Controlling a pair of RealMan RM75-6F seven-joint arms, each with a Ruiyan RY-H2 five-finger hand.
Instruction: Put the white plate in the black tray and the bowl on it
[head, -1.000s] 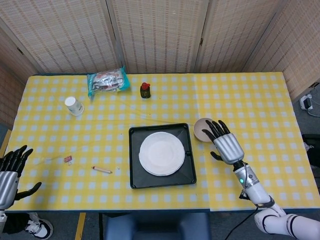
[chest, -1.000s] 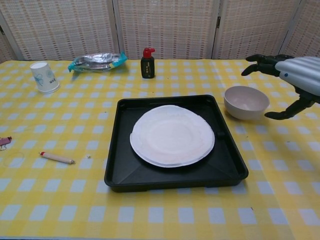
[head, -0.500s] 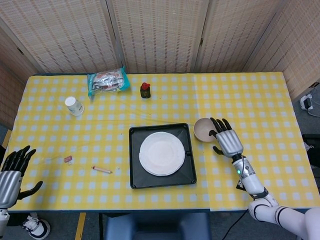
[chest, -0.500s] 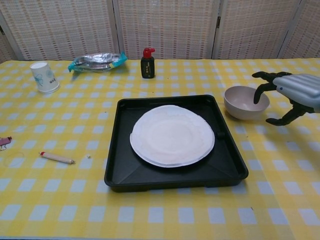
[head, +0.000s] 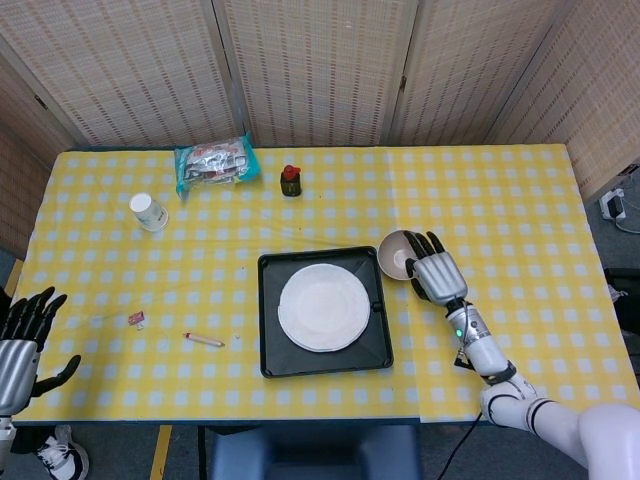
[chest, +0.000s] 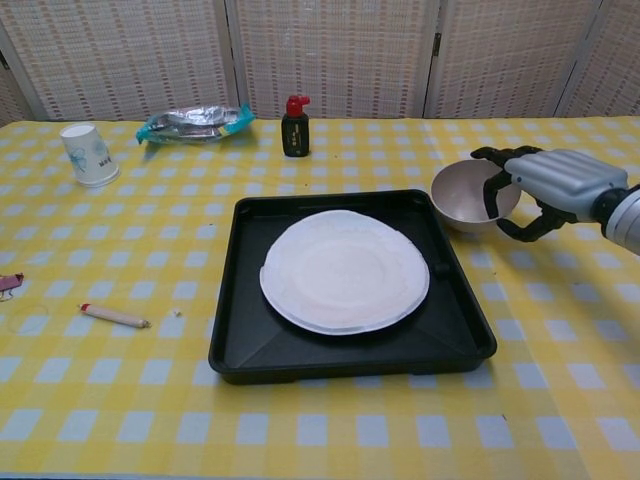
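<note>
Head view: the right hand (head: 432, 272) grips the near rim of the beige bowl (head: 397, 255), fingers hooked over its edge. Just left of the hand lies the black tray (head: 323, 354) carrying the white plate (head: 323, 306). The left hand (head: 20, 335), fingers spread and holding nothing, sits at the desk's (head: 500, 200) left edge.

Chest view: the bowl (chest: 462, 195) tilts in the right hand (chest: 545, 185), beside the tray's (chest: 350, 355) corner. Beyond the plate (chest: 344, 270) stand a bottle (chest: 294, 127), cup (chest: 86, 154) and packet (chest: 193, 121).
</note>
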